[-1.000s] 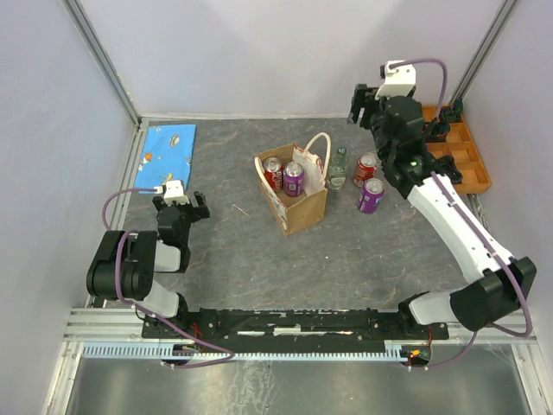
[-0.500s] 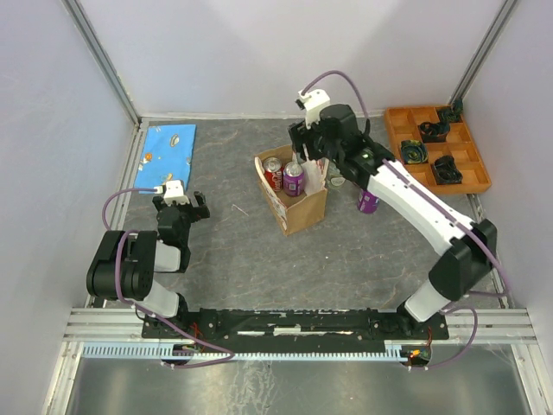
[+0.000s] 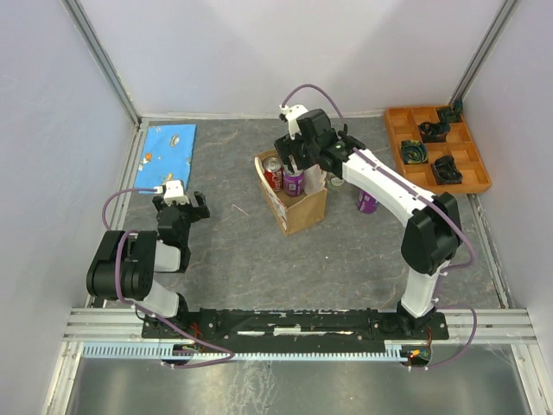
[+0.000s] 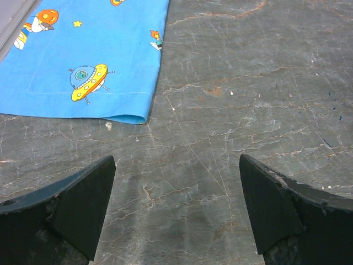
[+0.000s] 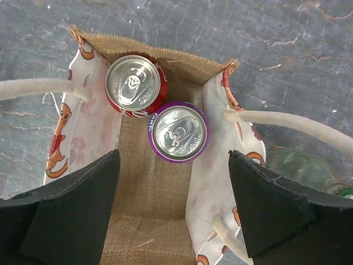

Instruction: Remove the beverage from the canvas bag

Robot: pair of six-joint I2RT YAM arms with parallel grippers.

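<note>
The canvas bag (image 3: 302, 207) stands open mid-table, tan with cream handles. Inside it stand a red can (image 3: 273, 175) and a purple can (image 3: 294, 181). My right gripper (image 3: 295, 160) hovers open just above the bag's mouth. In the right wrist view the bag (image 5: 149, 193) lies below, with the red can (image 5: 135, 85) and the purple can (image 5: 177, 132) upright at its far end. My open right gripper (image 5: 174, 187) holds nothing, and its fingers straddle the bag's width. My left gripper (image 3: 177, 206) rests open over bare table at the left (image 4: 176, 187).
A green bottle (image 3: 335, 180) and another purple can (image 3: 367, 201) stand right of the bag; the bottle shows in the right wrist view (image 5: 309, 168). An orange compartment tray (image 3: 471, 177) sits back right. A blue printed cloth (image 3: 168, 145) lies back left, ahead of the left gripper (image 4: 88, 55).
My right arm has swung from the back right, near the orange tray, leftward to above the bag's mouth. The left arm has not moved.
</note>
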